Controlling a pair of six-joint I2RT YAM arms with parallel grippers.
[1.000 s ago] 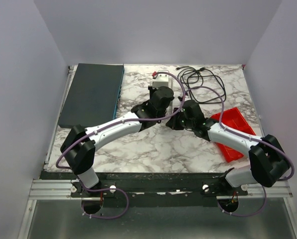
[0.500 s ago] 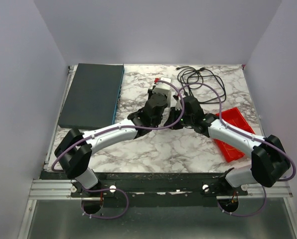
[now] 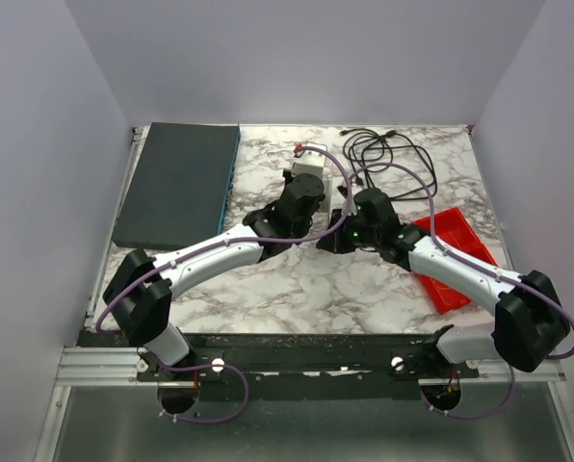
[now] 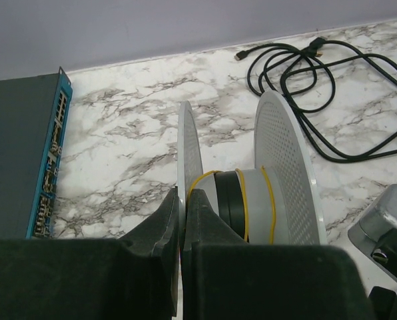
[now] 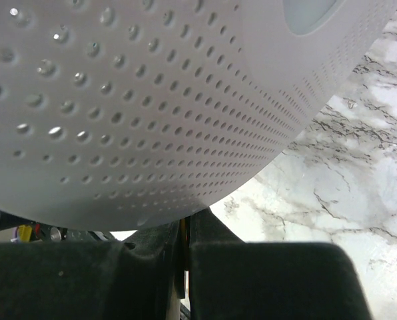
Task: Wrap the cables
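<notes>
A white spool with perforated flanges (image 4: 285,167) and a grey and black hub shows in the left wrist view. A thin yellow cable (image 4: 270,200) is wound round the hub in a few turns. My left gripper (image 4: 182,200) is shut on the spool's left flange (image 4: 188,143) and holds it edge-on. In the top view the spool (image 3: 311,166) sits at the left gripper's (image 3: 306,185) tip. My right gripper (image 5: 184,230) is just under a spool flange (image 5: 152,100), shut on a thin yellow-orange strand. In the top view the right gripper (image 3: 333,236) is beside the left wrist.
A black cord with plugs (image 3: 383,154) lies in loops at the back right, also in the left wrist view (image 4: 305,73). A dark flat box (image 3: 176,183) fills the back left. A red tray (image 3: 451,255) lies under the right arm.
The left wrist has drawn slightly nearer and leftward with the spool. The right gripper has shifted a little left, staying close under the spool.
</notes>
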